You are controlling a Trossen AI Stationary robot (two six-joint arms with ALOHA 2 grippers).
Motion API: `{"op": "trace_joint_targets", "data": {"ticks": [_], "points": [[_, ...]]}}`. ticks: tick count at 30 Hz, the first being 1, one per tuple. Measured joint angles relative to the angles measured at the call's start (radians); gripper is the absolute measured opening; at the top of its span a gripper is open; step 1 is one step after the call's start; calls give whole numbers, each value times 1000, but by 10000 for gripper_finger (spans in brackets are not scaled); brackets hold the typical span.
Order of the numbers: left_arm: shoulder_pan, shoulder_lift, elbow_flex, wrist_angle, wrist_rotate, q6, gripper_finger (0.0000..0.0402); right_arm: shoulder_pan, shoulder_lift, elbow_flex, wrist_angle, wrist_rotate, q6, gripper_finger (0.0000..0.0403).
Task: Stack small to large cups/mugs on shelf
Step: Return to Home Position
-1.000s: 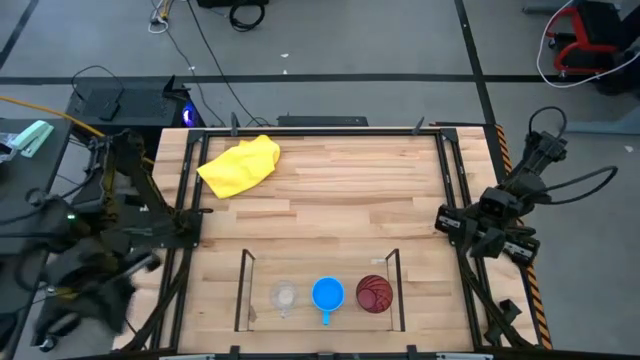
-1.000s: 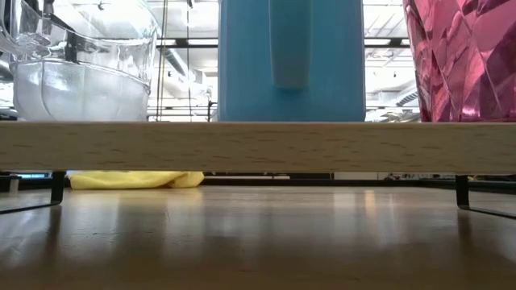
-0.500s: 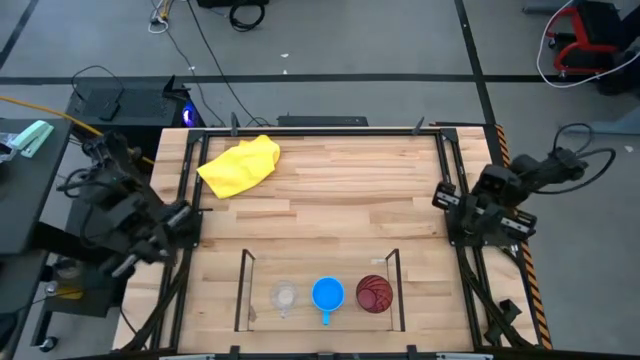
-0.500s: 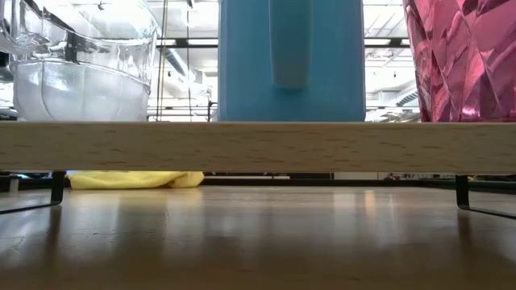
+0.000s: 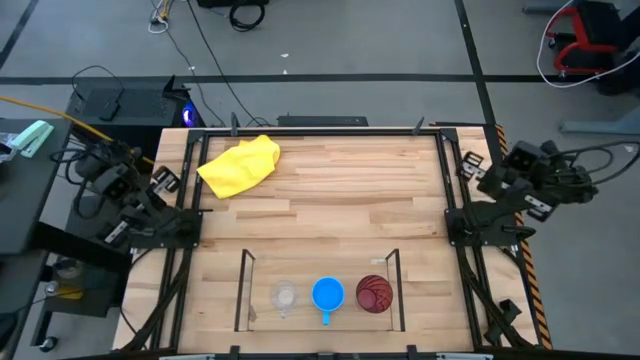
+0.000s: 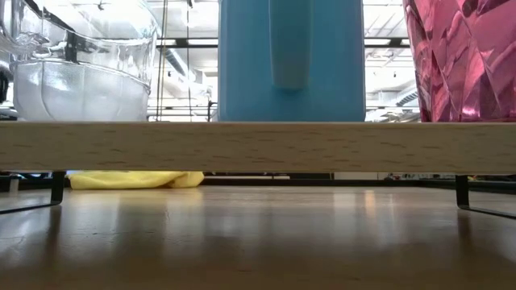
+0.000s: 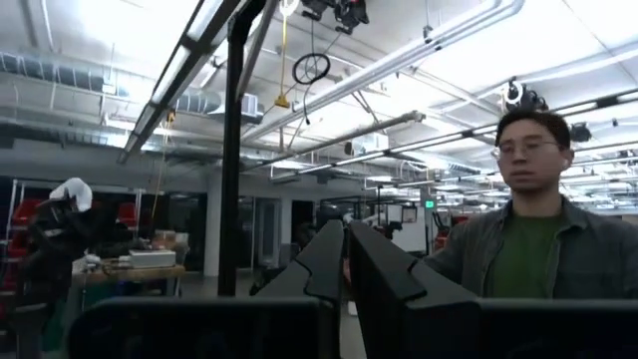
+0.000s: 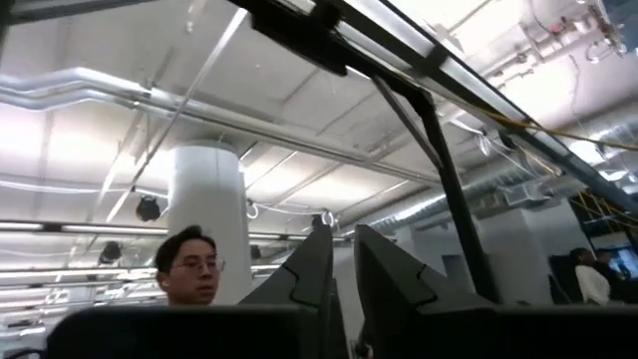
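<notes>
Flanking the shelved cups (image 5: 327,293) from afar, left gripper (image 7: 345,237) seems closed and right gripper (image 8: 343,239) part open.

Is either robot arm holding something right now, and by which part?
Nothing is held: the left gripper has its jaws shut on nothing and the right gripper has its jaws part open and empty.

Low view chops all three off at the top edge: clear cup (image 6: 81,80) (its left side is gone too), blue mug (image 6: 242,72), and the red tumbler (image 6: 463,64) also runs off the right. Yellow cloth (image 6: 133,179) is mostly hidden behind the shelf (image 6: 258,147) plank, with only a strip showing underneath.
</notes>
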Motion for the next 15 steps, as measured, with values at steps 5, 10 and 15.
{"op": "trace_joint_targets", "data": {"ticks": [5,10,15], "points": [[0,-102,-74,6,-16,25,23,0,-68,1,-55,-8,-13,55],[0,-197,-177,30,-54,3,30,0,-124,0,-129,5,-22,55],[0,-264,-297,107,-57,-2,36,1,-182,-60,-132,71,-23,55]]}}
